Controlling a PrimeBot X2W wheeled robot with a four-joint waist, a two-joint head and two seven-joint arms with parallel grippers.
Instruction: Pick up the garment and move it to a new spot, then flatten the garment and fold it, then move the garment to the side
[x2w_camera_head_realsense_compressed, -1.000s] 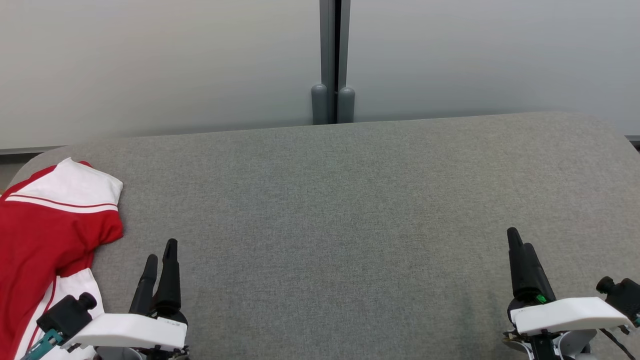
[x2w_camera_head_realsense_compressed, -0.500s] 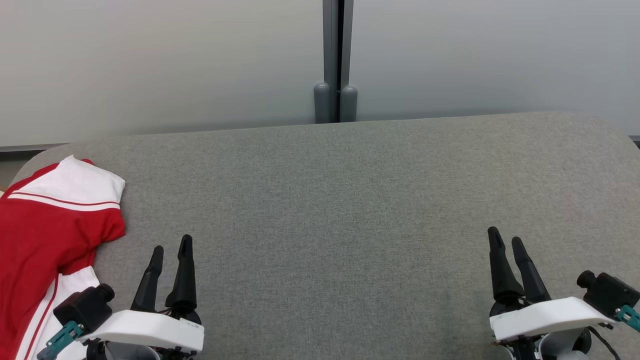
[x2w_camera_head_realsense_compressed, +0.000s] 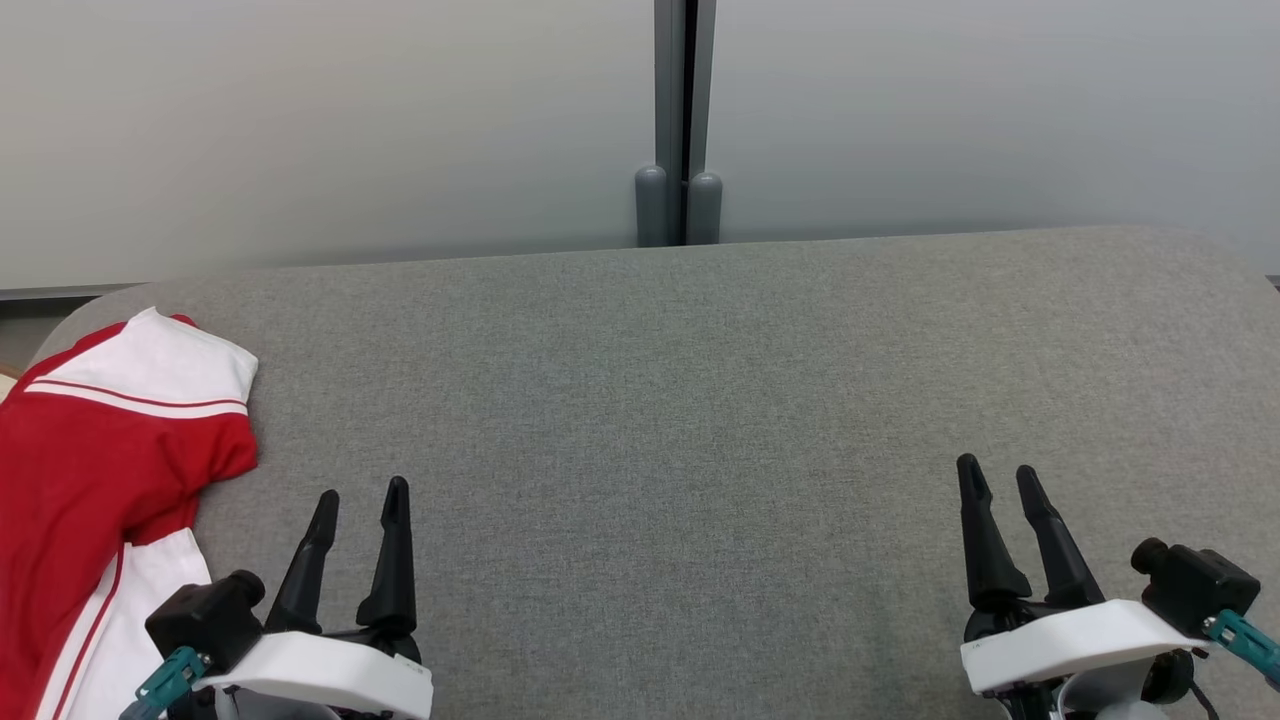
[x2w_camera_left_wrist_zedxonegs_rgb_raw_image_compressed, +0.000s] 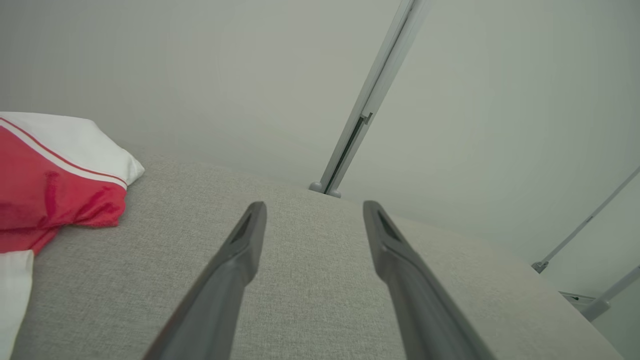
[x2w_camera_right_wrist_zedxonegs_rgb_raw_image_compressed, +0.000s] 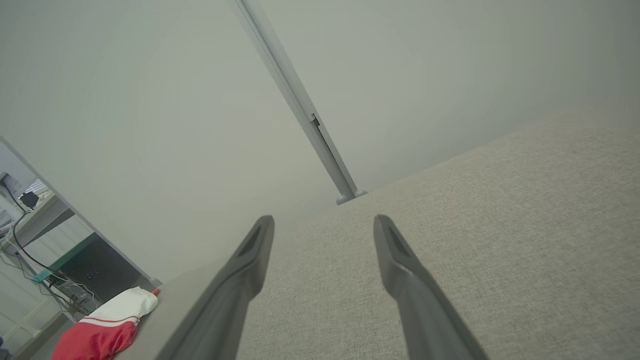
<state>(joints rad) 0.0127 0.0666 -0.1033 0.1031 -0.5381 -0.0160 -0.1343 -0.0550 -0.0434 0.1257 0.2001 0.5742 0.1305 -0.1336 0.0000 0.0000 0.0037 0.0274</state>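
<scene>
The garment (x2w_camera_head_realsense_compressed: 95, 470), red with white panels and thin red stripes, lies crumpled at the far left edge of the grey fabric table (x2w_camera_head_realsense_compressed: 700, 400). It also lies at the left of the left wrist view, garment (x2w_camera_left_wrist_zedxonegs_rgb_raw_image_compressed: 45, 185), and far off at the lower left of the right wrist view, garment (x2w_camera_right_wrist_zedxonegs_rgb_raw_image_compressed: 100, 330). My left gripper (x2w_camera_head_realsense_compressed: 362, 495) hovers open just right of the garment, apart from it, with nothing between its fingers. At the lower right my right gripper (x2w_camera_head_realsense_compressed: 995, 475) is open and empty, far from the garment.
A pale wall with a grey vertical post (x2w_camera_head_realsense_compressed: 680, 120) stands behind the table's far edge. The table's rounded corners fall away at left and right. In the right wrist view a desk with cables (x2w_camera_right_wrist_zedxonegs_rgb_raw_image_compressed: 30, 230) lies beyond the table's left end.
Both grippers have drifted inward, the left one rightward and the right one leftward, and their fingers have turned to stand side by side. The camera shifted slightly. The garment has not moved.
</scene>
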